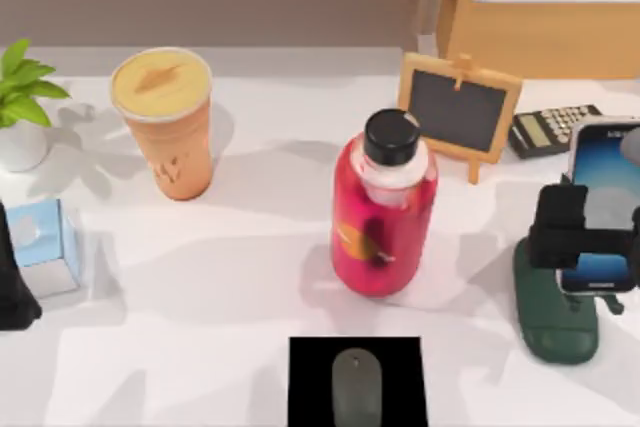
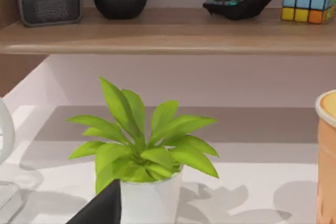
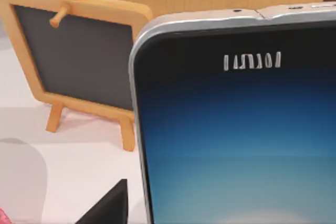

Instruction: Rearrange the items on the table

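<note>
White matte table (image 1: 230, 297), going L to R in the top view: potted green plant (image 1: 20, 107) in a white pot at far L edge; just below it the small light-blue box (image 1: 45, 244), w/ the left gripper (image 1: 12, 292) as a dark shape touching or just beside the box's L side at the frame edge. Can't tell how its fingers stand. Left wrist view faces the plant (image 2: 142, 145), w/ a wooden shelf (image 2: 168, 30) behind carrying a speaker, dark round obj, calculator & colour cube. Next R, the tall orange cup (image 1: 168, 127) w/ yellowish lid, upright, back-L of table. Bottom centre: grey mouse (image 1: 356, 385) on a black pad (image 1: 310, 377). Above that a red bottle (image 1: 384, 207) w/ black cap, upright, mid-table. Behind-R, small wooden-framed chalkboard easel (image 1: 460, 112), then a calculator (image 1: 550, 129). Far R: smartphone (image 1: 605, 197), blue screen, propped on a dark green stand (image 1: 555, 312); right gripper (image 1: 585, 232) has black fingers open at the phone's lower half. Right wrist view: phone (image 3: 236, 129) close up, easel (image 3: 73, 56) behind it.
</note>
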Tool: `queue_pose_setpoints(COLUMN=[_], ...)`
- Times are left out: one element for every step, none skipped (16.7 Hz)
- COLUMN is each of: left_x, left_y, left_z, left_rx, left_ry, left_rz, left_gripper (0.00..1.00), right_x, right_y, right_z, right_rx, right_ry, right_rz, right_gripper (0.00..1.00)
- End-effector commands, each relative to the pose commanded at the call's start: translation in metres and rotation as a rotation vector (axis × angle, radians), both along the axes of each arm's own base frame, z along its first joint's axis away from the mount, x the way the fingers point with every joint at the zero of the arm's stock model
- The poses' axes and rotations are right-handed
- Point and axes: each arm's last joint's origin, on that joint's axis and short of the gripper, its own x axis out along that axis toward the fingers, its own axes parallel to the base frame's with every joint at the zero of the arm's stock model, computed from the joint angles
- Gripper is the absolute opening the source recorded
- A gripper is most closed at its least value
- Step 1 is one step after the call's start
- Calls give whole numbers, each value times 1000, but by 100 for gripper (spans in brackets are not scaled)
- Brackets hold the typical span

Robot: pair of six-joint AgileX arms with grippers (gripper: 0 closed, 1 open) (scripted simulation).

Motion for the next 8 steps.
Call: queue_pose_setpoints(left_x=[0, 0, 0, 0, 0, 0, 0, 0], left_y=[0, 0, 0, 0, 0, 0, 0, 0], left_z=[0, 0, 0, 0, 0, 0, 0, 0], left_rx=[0, 0, 0, 0, 0, 0, 0, 0], left_ry=[0, 0, 0, 0, 0, 0, 0, 0], left_rz=[0, 0, 0, 0, 0, 0, 0, 0], left_gripper=[100, 100, 100, 100, 100, 100, 100, 100], right_x=[0, 0, 0, 0, -1, -2, -3, -5], right_y=[0, 0, 0, 0, 0, -1, -2, -3], right_z=[0, 0, 0, 1, 3, 6, 10, 13], right_rx=[0, 0, 1, 4, 18, 38, 60, 80], right_ry=[0, 0, -1, -3, -16, -35, -56, -75], right_rz=[0, 0, 0, -1, -11, -26, -42, -59], right_gripper=[100, 100, 100, 100, 100, 100, 100, 100])
